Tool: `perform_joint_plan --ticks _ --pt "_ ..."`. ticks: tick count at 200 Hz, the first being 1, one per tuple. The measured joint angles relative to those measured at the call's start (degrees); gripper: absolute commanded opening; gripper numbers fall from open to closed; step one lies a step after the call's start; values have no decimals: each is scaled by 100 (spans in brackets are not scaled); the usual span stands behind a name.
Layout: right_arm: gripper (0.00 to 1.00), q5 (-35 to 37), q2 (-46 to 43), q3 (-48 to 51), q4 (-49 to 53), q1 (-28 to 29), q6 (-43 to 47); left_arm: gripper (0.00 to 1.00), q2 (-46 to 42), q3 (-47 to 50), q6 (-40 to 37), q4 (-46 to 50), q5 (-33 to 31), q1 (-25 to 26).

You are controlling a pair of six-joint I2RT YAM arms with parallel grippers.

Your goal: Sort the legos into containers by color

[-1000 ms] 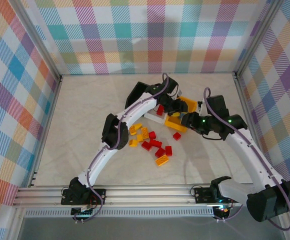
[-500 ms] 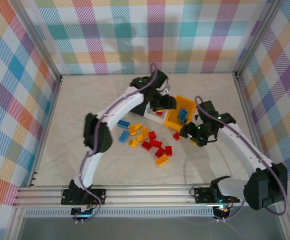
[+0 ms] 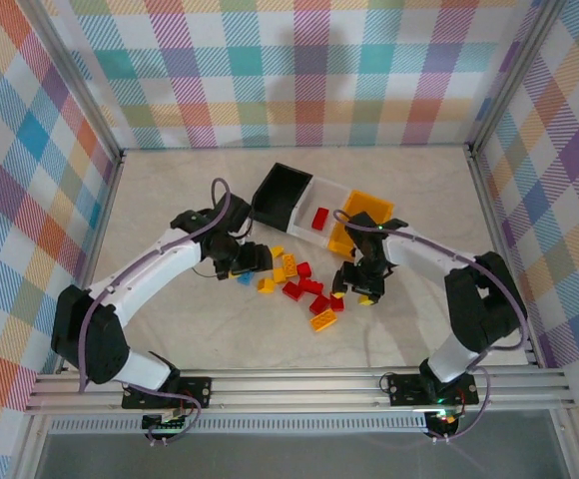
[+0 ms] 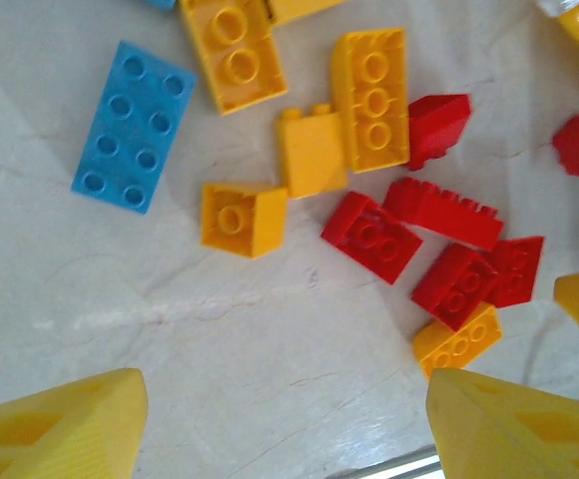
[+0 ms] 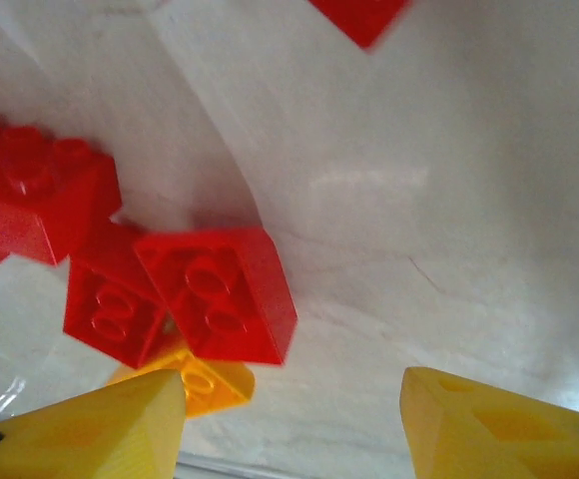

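Top external view: the left hand (image 3: 253,257) is held open, empty, by a blue brick (image 3: 244,278). The legos (image 3: 304,284) are heaped on the bench (image 3: 170,200) below the containers (image 3: 341,190). The right hand (image 3: 359,289) is spread empty over a red brick (image 5: 220,289), presumably for grasping.

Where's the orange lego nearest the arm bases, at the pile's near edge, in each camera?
Top external: orange lego, centre, at the pile's near edge.
Left wrist: orange lego, lower right.
Right wrist: orange lego, bottom left, partly hidden behind a red one.
Shared landmark: the two red legos beside it.
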State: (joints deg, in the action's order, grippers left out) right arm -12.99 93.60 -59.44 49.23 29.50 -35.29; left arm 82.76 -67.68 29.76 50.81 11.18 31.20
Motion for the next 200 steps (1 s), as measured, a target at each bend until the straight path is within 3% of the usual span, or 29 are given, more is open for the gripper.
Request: perform_joint_plan --ticks 128,200 --pt "60 57 1049 -651 -216 308 127 79 -494 116 42 24 -249 -227" --pt "49 343 1163 -636 -92 365 118 79 -603 367 46 20 -247 -260"
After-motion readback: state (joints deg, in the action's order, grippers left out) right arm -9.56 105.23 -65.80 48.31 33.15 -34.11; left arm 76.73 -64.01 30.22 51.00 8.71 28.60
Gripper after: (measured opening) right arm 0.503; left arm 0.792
